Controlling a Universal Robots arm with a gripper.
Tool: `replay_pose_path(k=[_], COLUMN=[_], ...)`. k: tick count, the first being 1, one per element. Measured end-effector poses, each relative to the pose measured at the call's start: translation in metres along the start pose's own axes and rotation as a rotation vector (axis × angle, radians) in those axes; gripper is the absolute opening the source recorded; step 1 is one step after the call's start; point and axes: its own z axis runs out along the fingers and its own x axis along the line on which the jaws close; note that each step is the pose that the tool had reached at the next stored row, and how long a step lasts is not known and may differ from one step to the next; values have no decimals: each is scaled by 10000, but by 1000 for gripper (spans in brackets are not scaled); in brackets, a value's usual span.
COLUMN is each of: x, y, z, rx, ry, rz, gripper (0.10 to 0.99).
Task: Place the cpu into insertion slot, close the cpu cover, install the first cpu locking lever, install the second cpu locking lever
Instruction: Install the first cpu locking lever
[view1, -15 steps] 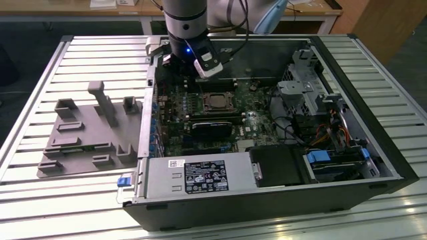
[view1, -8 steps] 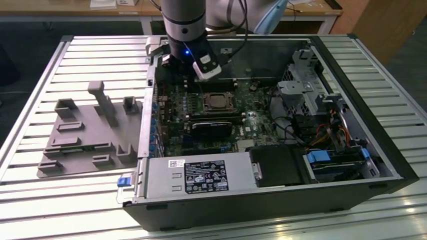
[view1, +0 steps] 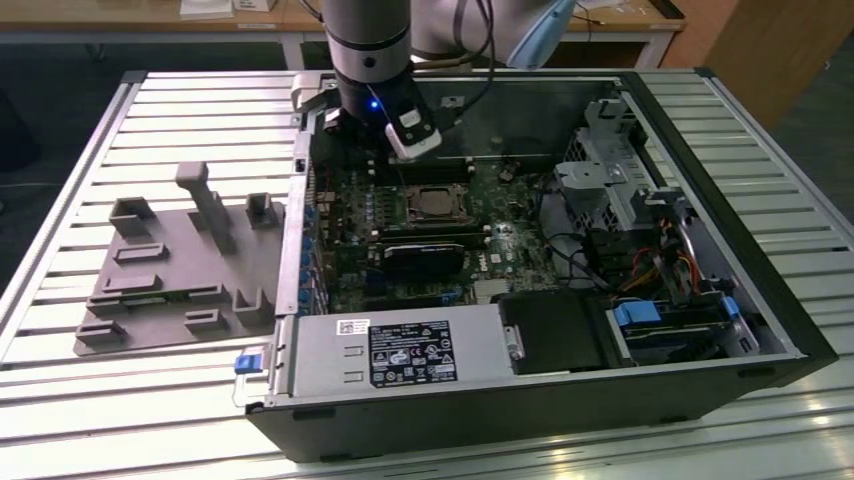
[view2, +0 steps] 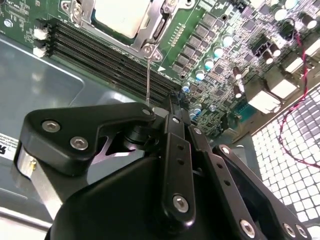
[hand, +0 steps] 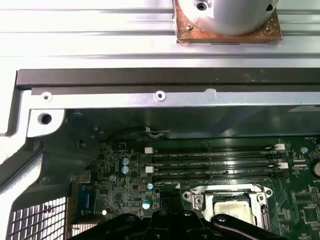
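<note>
The exterior view takes in the whole setup. An open computer case (view1: 534, 410) lies on a slatted table (view1: 160, 110), with a grey moulded tray (view1: 160, 280) at the exterior view's left. The arm (view1: 367, 50) reaches straight down from the upper middle of the frame over the green board (view1: 507, 240). The slot (view1: 406, 205) lies just below the arm's end, near the frame's centre.

Both wrist views look closer. The cpu (hand: 231, 207) sits in the slot with the cover (hand: 225, 190) lying flat around it, beside the long black memory sockets (hand: 215, 160).

The second wrist view adds a thin wire lever (view2: 148, 75) standing up from the cover's corner, its free end just beside the gripper (view2: 171, 102). The fingers are pressed together with no gap. They do not pinch the lever.
</note>
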Motion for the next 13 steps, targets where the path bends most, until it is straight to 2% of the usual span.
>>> replay_pose_path(k=[8, 13], x=[-3, -42], y=[37, 46], z=[31, 42], rx=[-23, -23], ry=[1, 2], rz=[0, 1], gripper=[102, 102])
